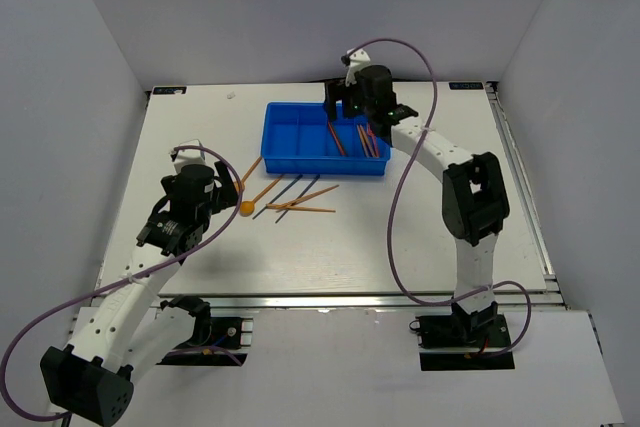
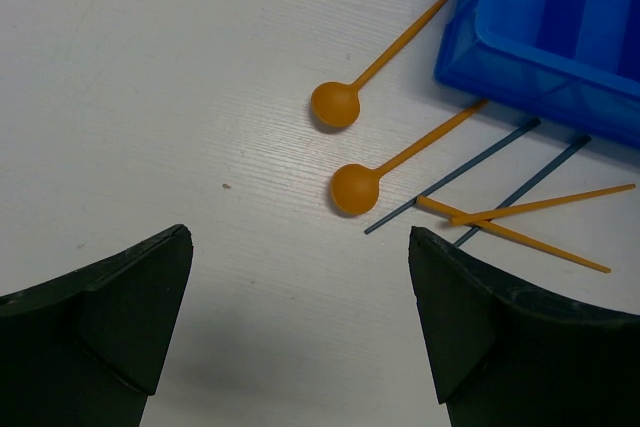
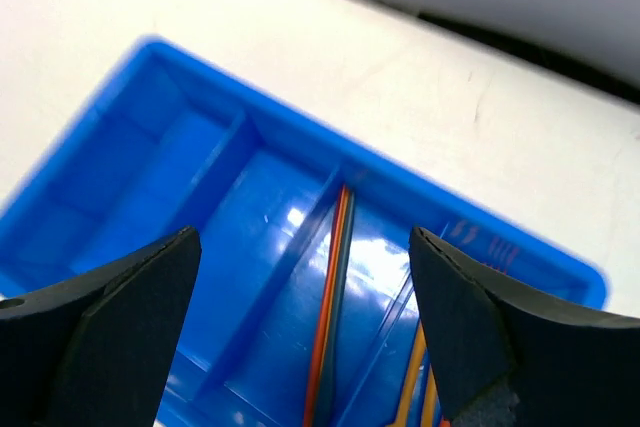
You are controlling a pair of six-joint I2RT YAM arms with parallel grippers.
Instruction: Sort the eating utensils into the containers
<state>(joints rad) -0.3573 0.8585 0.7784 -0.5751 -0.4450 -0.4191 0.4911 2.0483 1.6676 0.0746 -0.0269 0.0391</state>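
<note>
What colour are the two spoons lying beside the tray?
Orange, both the upper spoon and lower spoon; left wrist view shows them best.

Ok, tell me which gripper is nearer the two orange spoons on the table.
Left. The left gripper hangs just short of the orange spoons; the right gripper is over the blue tray, beyond them.

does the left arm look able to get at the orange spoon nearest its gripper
Probably yes. The left gripper is open above the table, and the nearer orange spoon lies flat just ahead of it, nothing lying over its bowl. A dark blue stick ends close beside it.
</note>
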